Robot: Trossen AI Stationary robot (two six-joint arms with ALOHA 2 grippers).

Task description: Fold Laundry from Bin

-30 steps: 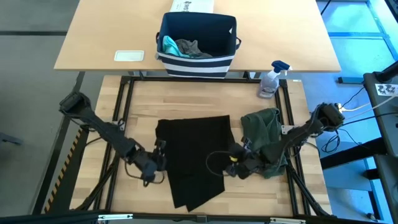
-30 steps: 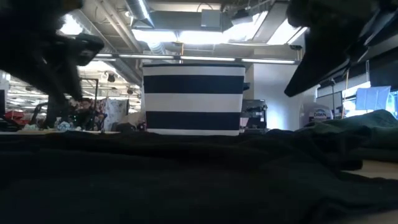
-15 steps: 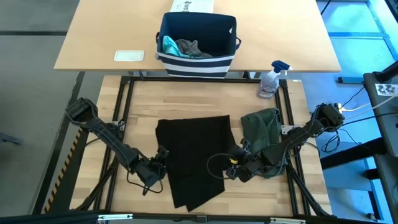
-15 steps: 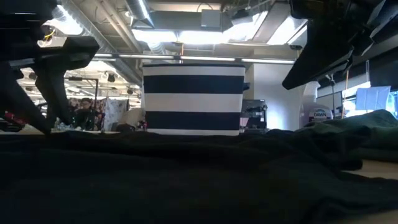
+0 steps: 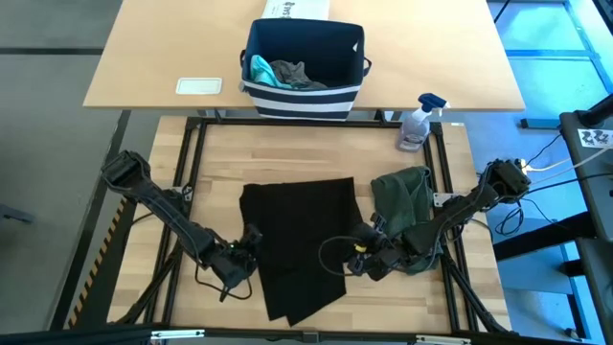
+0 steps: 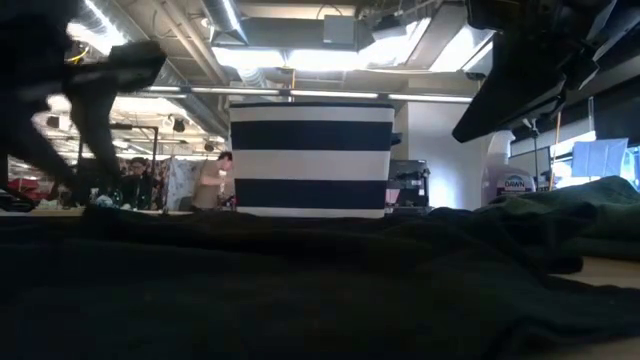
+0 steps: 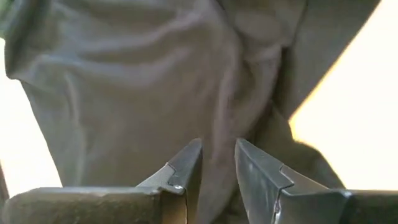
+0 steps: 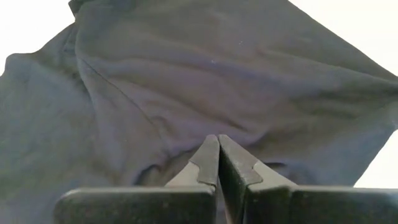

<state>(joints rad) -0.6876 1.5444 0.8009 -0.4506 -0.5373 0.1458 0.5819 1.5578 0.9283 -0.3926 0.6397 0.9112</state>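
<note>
The black shirt [image 5: 299, 246] lay lengthwise between both pincers, running away from them toward the bin [image 5: 305, 56]. Left pincer [image 5: 251, 257] stood slightly apart at its edge; right pincer [image 5: 347, 261] pressed together.

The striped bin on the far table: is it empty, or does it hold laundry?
Not empty. The high view looks straight down into the bin and shows a teal piece and a grey piece lying inside.

In the low view, a white bottle [image 6: 514, 186] standing far off at the right bears a blue label that seems to read "DAWN", though the letters are small. The white box [image 5: 296, 9] behind the bin [image 5: 305, 59] carries print too small to read
</note>
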